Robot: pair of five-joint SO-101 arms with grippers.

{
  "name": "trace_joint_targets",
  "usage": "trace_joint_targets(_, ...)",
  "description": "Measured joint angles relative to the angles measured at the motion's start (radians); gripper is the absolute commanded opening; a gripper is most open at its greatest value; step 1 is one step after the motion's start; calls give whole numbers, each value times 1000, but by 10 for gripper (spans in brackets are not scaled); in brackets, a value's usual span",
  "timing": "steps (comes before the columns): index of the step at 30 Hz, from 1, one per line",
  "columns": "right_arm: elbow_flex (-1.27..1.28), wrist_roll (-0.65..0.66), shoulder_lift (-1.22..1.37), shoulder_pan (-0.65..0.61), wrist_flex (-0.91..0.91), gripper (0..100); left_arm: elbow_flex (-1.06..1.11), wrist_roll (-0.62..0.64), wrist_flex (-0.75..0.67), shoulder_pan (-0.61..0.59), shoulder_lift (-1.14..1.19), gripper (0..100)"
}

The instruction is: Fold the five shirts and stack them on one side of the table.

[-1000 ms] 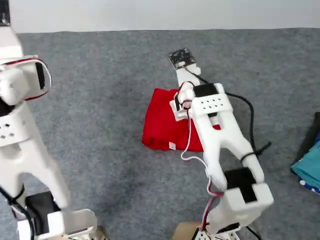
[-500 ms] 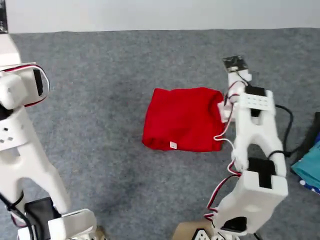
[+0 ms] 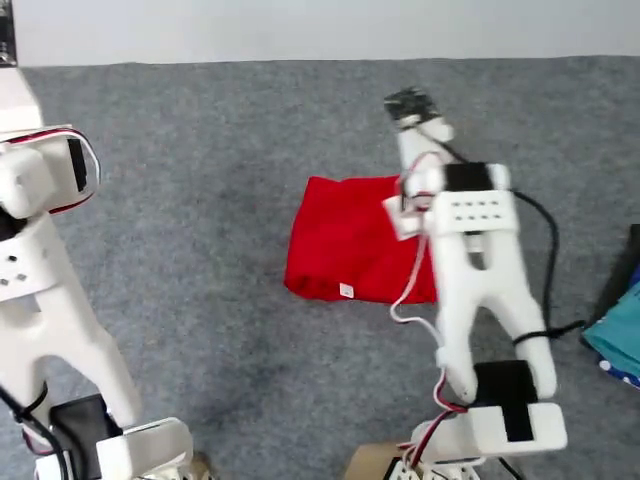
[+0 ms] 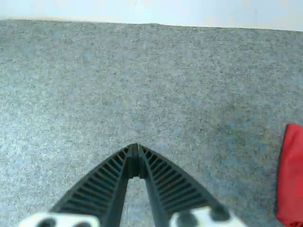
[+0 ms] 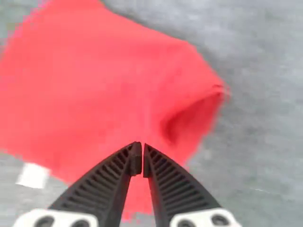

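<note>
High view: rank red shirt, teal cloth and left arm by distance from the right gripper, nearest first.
1. red shirt, mid-table, under the right gripper
2. teal cloth, at the right edge
3. left arm, far left side

Bright, even, diffuse light; shadows sit close under things, so it falls from above. Grey table [image 3: 200, 200] lit uniformly, no hot spots. Faint soft shadow along the red shirt's [image 3: 340, 250] near edge, and a darker pocket inside its fold in the right wrist view. White arm [image 3: 480, 260] bright, no glare. Black fingers [image 4: 165, 184] show their ribs.
</note>
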Motion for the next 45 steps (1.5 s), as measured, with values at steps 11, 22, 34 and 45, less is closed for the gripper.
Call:
trace_joint_targets(11, 0, -68, 267, -28, -6, 15, 0, 0, 0, 0, 0, 4)
trace_joint_targets(22, -2, 26, 338, 210, -5, 15, 0, 0, 0, 0, 0, 4)
trace_joint_targets(34, -2, 46, 97, 127, 180, 15, 0, 0, 0, 0, 0, 4)
trace_joint_targets(45, -2, -103, 94, -216, 195, 14, 0, 0, 0, 0, 0, 4)
